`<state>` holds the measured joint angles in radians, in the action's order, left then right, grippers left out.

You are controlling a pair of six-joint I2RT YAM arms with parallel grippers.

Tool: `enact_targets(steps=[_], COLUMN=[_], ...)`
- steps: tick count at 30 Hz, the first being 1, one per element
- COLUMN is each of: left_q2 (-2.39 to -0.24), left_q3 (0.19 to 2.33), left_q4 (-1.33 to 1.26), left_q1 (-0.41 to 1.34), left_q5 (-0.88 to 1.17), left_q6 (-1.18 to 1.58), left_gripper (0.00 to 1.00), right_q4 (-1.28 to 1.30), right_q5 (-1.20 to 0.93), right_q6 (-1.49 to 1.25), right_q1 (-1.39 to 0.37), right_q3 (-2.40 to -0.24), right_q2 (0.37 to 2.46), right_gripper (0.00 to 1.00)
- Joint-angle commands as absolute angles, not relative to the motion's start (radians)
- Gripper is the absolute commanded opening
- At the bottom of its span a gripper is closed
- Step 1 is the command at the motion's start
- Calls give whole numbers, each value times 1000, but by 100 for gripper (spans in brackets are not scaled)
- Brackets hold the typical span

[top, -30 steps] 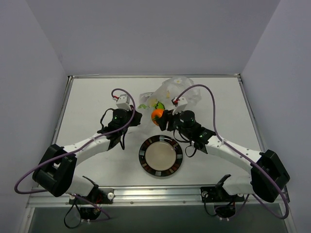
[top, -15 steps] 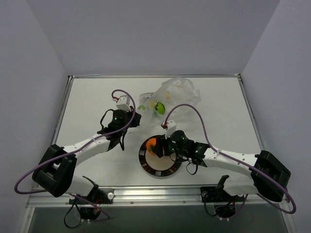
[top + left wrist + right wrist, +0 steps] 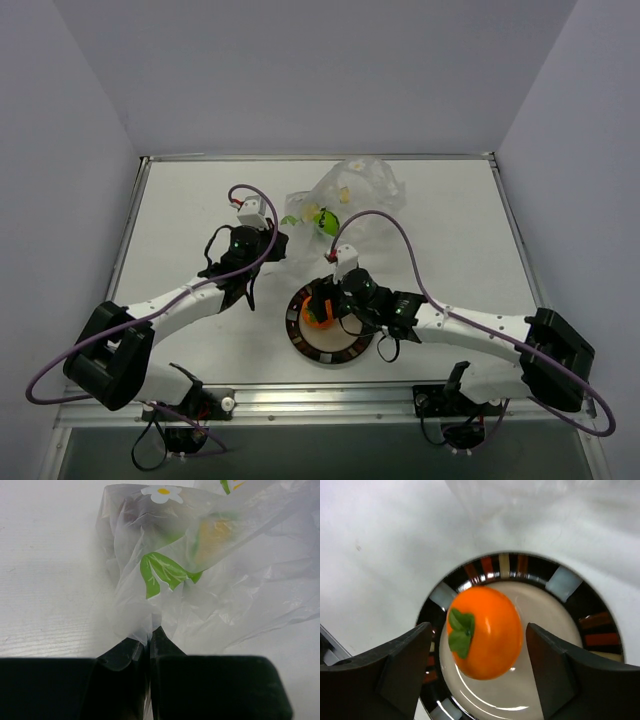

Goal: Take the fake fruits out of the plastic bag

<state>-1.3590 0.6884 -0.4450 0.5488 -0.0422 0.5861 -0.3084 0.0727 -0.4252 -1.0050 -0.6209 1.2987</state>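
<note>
The orange fruit (image 3: pixel 485 632) with its green leafy top lies on the black-rimmed plate (image 3: pixel 563 585); from above it shows on the plate's left part (image 3: pixel 317 315). My right gripper (image 3: pixel 479 652) is open, its fingers on either side of the fruit with gaps to it; in the top view it hangs over the plate (image 3: pixel 322 305). My left gripper (image 3: pixel 148 635) is shut on a fold of the clear printed plastic bag (image 3: pixel 215 580). The bag (image 3: pixel 355 190) lies at the back, the bright green fruit (image 3: pixel 327 222) at its near side. The maroon fruit is hidden.
The plate (image 3: pixel 300 336) sits near the table's front, between the two arms. The left gripper (image 3: pixel 278 245) holds the bag's left edge. Grey walls close in the table on three sides.
The right arm carried the orange fruit from the bag to the plate, lowered it and opened its jaws. The left gripper stayed shut on the bag.
</note>
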Motion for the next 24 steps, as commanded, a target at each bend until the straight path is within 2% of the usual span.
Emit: enact_targets(steps=[1, 2, 3, 4, 6, 9, 14, 20, 24], left_q2=[-1319, -1318, -1318, -1316, -1316, -1318, -1319, -1324, -1333], left_q3=[699, 699, 699, 699, 698, 698, 698, 696, 699], left_q4=[-448, -448, -448, -448, -448, -451, -453, -454, -457], left_q1=[554, 555, 554, 555, 557, 555, 558, 560, 564], left_q5=[-48, -46, -45, -44, -41, -32, -31, -29, -25], left_q6=[571, 572, 572, 572, 574, 574, 571, 572, 572], left_gripper=[2, 2, 2, 2, 2, 2, 2, 2, 2], right_q4=[-268, -268, -275, -285, -308, -371, -471, -505, -545], right_q5=[182, 202, 225, 279, 327, 348, 345, 385, 393], right_q6=[-370, -364, -356, -339, -318, -290, -275, -270, -345], right_q1=[-1003, -1003, -1000, -990, -970, -888, -767, -716, -690], right_q3=[-716, -729, -744, -770, -805, -870, -978, -1089, -1124], right_q2=[1200, 1195, 1196, 1216, 1261, 1382, 1584, 1758, 1819], right_gripper=[66, 57, 31, 20, 7, 4, 5, 8, 15])
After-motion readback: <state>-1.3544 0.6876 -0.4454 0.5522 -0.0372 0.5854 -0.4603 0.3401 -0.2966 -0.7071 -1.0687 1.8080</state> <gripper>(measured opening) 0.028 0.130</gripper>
